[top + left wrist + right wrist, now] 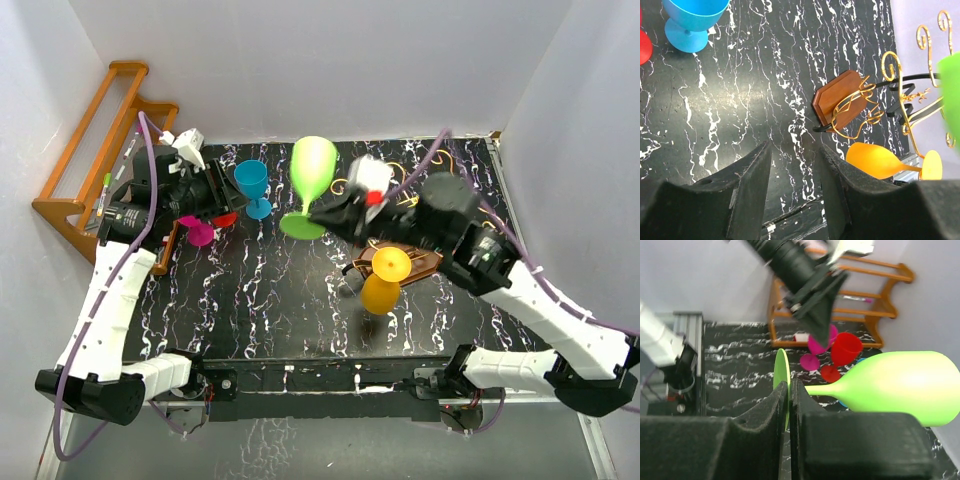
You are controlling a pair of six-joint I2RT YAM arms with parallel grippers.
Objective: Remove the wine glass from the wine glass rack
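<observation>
Because the right gripper [789, 405] is clamped only on the thin rim of the foot of the green wine glass [312, 170], the hold looks like the weak point. The big bowl sits far from the pinch, so the glass could swing or slip out between the fingers if the arm moves or turns sharply.

A second risk is tipping. The foot is not touching the worktop [270, 300] but hanging well above it. Letting go with the foot not flat would likely send the glass over. The blue glass [251, 180] stands near on its left and could be knocked if it falls that way. The right arm also reaches across above the rack [425, 262], where an orange glass [381, 292] rests, so a low pull-back could catch the gold wire.

The green wine glass is already clear of the rack, to its left and apart from it, toward the middle of the worktop. Its long axis, foot to bowl, runs close to level. The open mouth points toward the back wall and the foot is toward the front, perhaps with a slight lean.

The left gripper [792, 165] has its fingers apart, with nothing between them.
</observation>
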